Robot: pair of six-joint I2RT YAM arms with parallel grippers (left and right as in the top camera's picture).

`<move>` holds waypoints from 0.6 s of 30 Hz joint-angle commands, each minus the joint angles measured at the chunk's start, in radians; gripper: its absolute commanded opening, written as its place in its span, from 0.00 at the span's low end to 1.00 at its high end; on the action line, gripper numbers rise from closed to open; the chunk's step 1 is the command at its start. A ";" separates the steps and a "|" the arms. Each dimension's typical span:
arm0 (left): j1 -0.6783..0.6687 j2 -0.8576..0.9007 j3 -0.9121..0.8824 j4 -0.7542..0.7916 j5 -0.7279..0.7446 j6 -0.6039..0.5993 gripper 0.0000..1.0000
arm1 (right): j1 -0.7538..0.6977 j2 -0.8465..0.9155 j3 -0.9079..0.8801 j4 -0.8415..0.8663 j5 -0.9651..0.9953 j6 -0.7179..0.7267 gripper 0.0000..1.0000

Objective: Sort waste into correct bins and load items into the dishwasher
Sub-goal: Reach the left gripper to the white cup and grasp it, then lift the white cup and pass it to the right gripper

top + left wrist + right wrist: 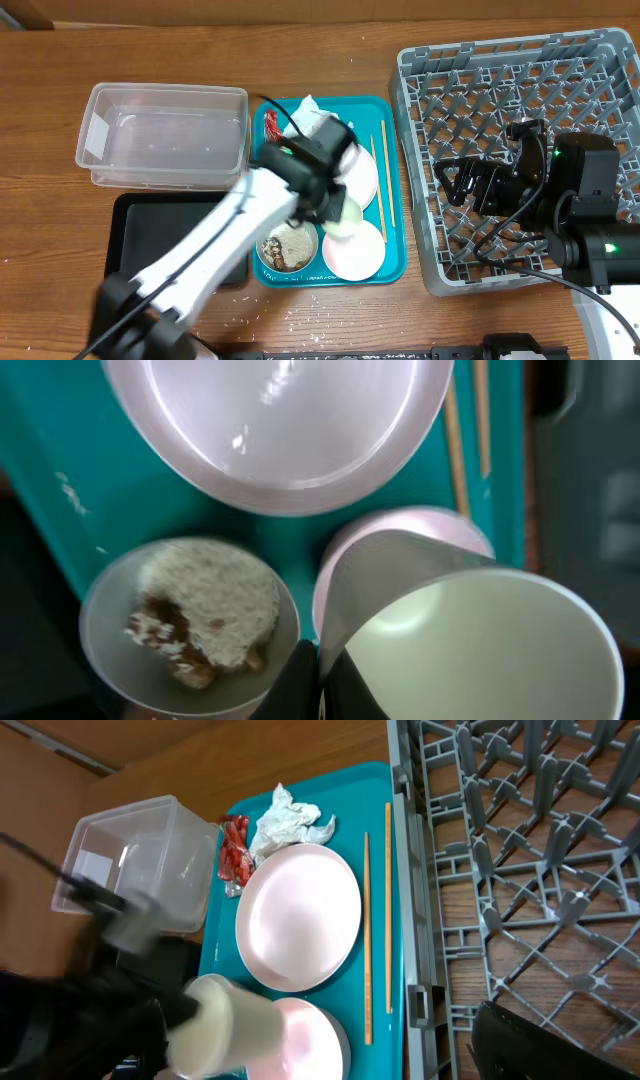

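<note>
Grey rack [480, 90] empty; tub [165, 140] and black tray [140, 225] hold nothing I can see. Early stage by my reading. Left fingers [320, 685] clenched on cream bowl [480, 650], held above pink bowl [400, 520] on teal tray [396, 240]. Plate [298, 920], chopsticks [367, 940], tissue [285, 820], wrapper [235, 855] and rice [205, 610] all on that tray, unsorted. Right fingers [468, 182] over rack, parted wide.

teal serving tray [395, 240] | centre of wooden table [330, 50]
</note>
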 commanded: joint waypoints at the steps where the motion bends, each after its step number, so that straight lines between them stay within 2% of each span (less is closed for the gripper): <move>1: 0.123 -0.100 0.097 0.001 0.174 0.094 0.04 | -0.003 -0.002 0.033 0.002 -0.014 0.001 1.00; 4: 0.256 -0.124 0.099 0.060 0.527 0.198 0.04 | -0.003 -0.002 0.033 0.010 -0.111 0.001 0.99; 6: 0.351 -0.121 0.098 0.089 0.810 0.262 0.04 | -0.003 -0.002 0.033 0.028 -0.204 0.001 0.92; 10: 0.477 -0.094 0.097 0.107 1.265 0.383 0.04 | 0.005 0.000 0.032 0.147 -0.498 0.000 0.79; 13: 0.497 -0.084 0.097 0.108 1.387 0.394 0.04 | 0.053 0.010 0.032 0.292 -0.658 0.002 0.80; 15: 0.496 -0.084 0.097 0.108 1.409 0.395 0.04 | 0.102 0.019 0.032 0.365 -0.678 0.014 0.86; 18: 0.487 -0.084 0.097 0.108 1.438 0.394 0.04 | 0.183 0.042 0.032 0.447 -0.679 0.032 0.89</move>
